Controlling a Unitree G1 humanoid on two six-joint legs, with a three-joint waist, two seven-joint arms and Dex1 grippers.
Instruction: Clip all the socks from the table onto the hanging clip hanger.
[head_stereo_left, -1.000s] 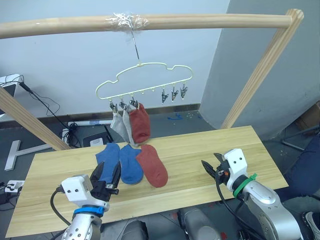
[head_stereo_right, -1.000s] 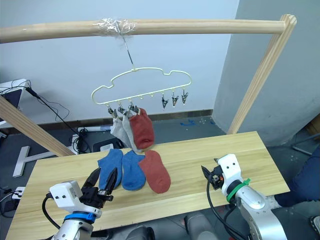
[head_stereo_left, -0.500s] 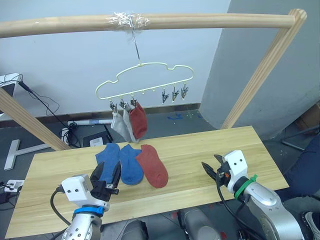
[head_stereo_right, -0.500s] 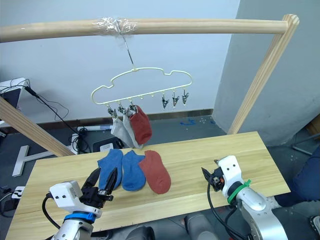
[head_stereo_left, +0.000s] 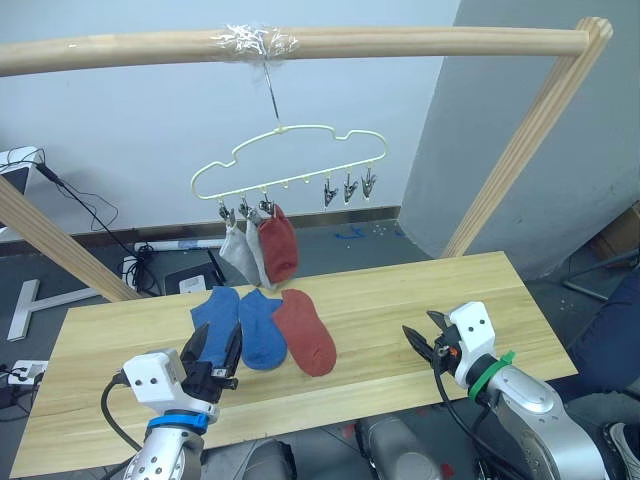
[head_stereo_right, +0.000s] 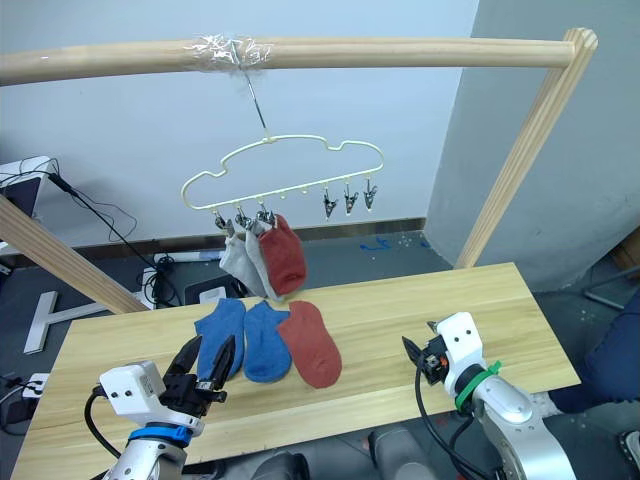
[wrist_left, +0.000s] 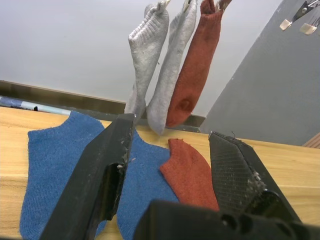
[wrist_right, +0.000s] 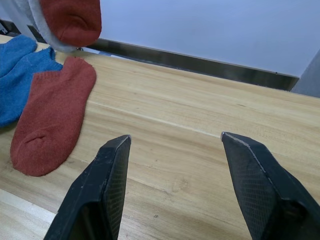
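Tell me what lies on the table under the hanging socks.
On the table, beneath the clip hanger with two grey socks and a rust-red sock, lie two blue socks and a rust-red one, edges overlapping. Whatever is beneath them stays hidden.

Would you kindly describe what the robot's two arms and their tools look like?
Each arm is silver-grey metal with a white boxy wrist housing and a black cable looping from it. The left tool and right tool each have two black, flat, tapering fingers with a fine textured inner face. The left wrist wears a blue band, the right a green one.
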